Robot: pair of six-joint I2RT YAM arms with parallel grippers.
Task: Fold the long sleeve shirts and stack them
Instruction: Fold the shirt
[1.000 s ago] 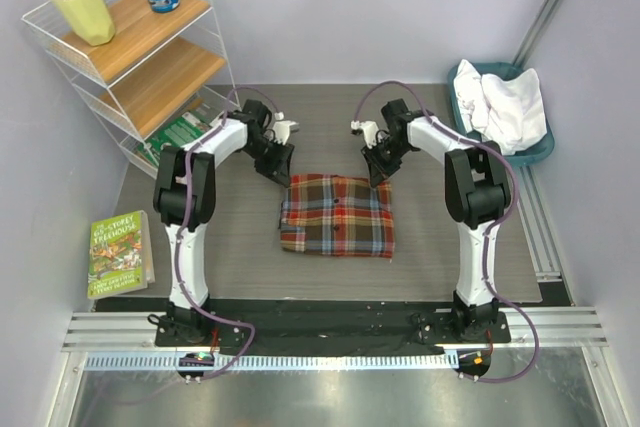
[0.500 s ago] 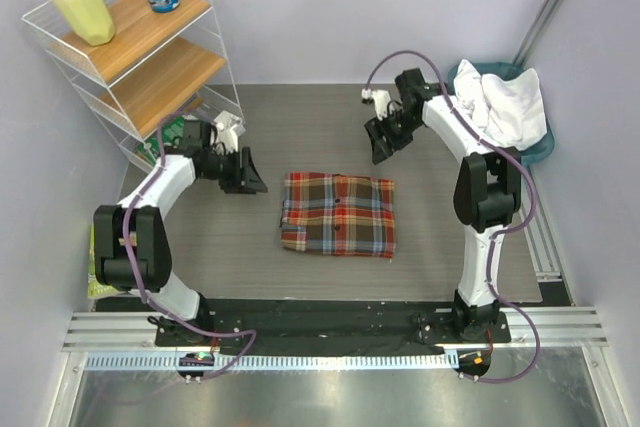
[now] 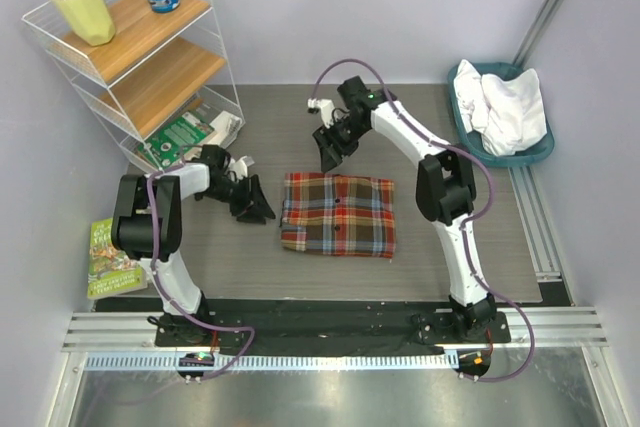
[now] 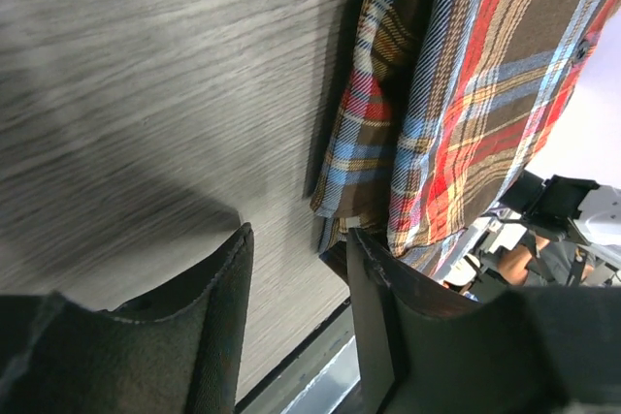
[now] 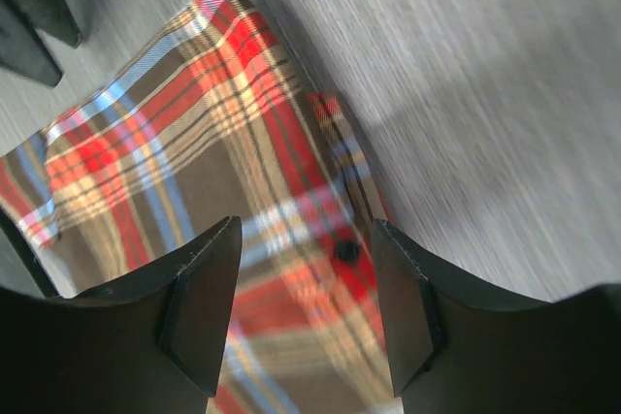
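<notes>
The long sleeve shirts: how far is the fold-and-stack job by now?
Done: the plaid shirt lies folded mid-table. In hand: nothing; the left gripper beside it and the right gripper near its far edge are both open. Left: the white shirt, crumpled in the teal basket, needs folding and stacking.

Red, orange, brown plaid shirt (image 3: 338,214), plain white shirt (image 3: 508,107), teal basket (image 3: 505,156), grey woodgrain table (image 3: 300,267)

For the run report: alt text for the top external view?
A folded plaid shirt lies at centre, both grippers open and empty: left gripper beside its left edge, right gripper near its far left corner. A crumpled white shirt sits in a teal basket at far right.
</notes>
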